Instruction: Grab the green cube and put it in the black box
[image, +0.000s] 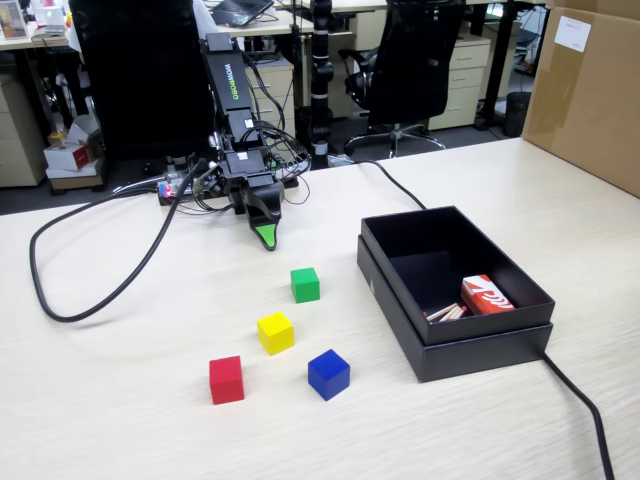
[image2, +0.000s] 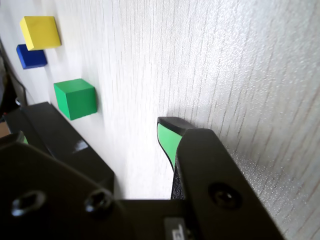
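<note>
Green cube (image: 305, 284) sits alone on the surface (image: 120, 420), just ahead of the fingers (image: 265, 236), not yet touched. The fingers look close together, tips low by the surface. I'd spread them wide, reach forward, straddle the cube squarely, then close. The fixed view shows the black box (image: 470, 350) off to the right; the wrist view shows the cube (image2: 75, 98) off-centre, beyond one finger

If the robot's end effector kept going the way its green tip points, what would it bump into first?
Probably the table: the end effector points steeply down, its tip hanging short of the green cube.
</note>
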